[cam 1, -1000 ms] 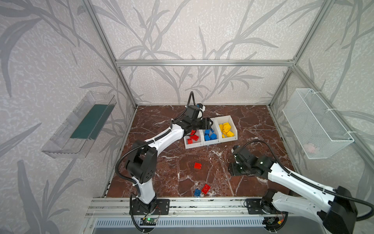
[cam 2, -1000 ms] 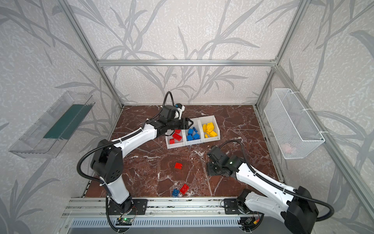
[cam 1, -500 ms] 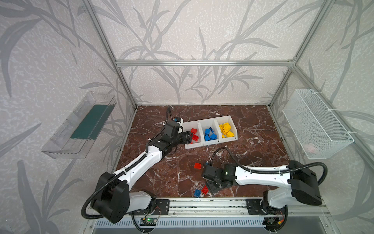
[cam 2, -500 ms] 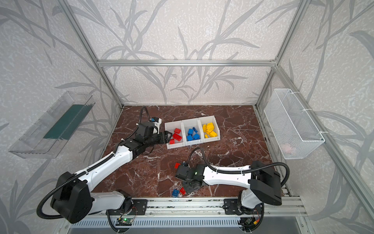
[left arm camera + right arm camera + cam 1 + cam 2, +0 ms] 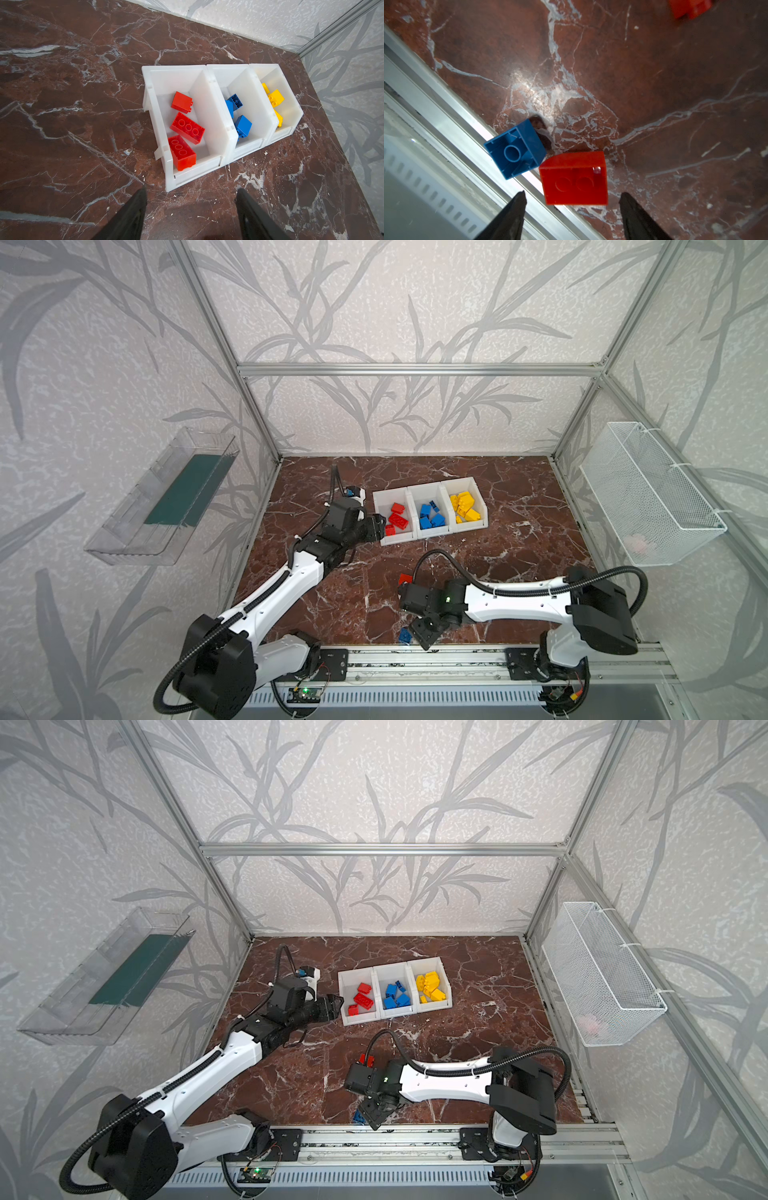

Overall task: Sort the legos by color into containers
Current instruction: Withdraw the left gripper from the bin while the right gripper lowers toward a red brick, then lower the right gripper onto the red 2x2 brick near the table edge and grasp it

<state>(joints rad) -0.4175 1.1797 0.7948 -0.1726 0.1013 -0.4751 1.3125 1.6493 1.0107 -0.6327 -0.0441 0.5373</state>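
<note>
While its two fingers stand well apart and grip nothing, the right hand (image 5: 572, 194) hangs over the counter's (image 5: 519, 556) near edge, at about 6 o'clock in both top views. A loose red brick (image 5: 574, 178), studs toward the wrist camera, lies under the gap between the fingertips and touches neither. On its 9 o'clock side a blue brick (image 5: 517, 148) shows its hollow underside, right at the counter's edge by the aluminium rail (image 5: 436, 108). Another red brick (image 5: 404, 578) sits farther in, partly hidden behind the right wrist. Toward 10 o'clock the left hand (image 5: 191, 190), fingers likewise spread and empty, points at the near corner of the red bin (image 5: 158, 124). Around 12 o'clock three white bins stand touching in a row: the red bin with three red pieces, the blue bin (image 5: 249, 87), then the yellow bin (image 5: 291, 104).
</note>
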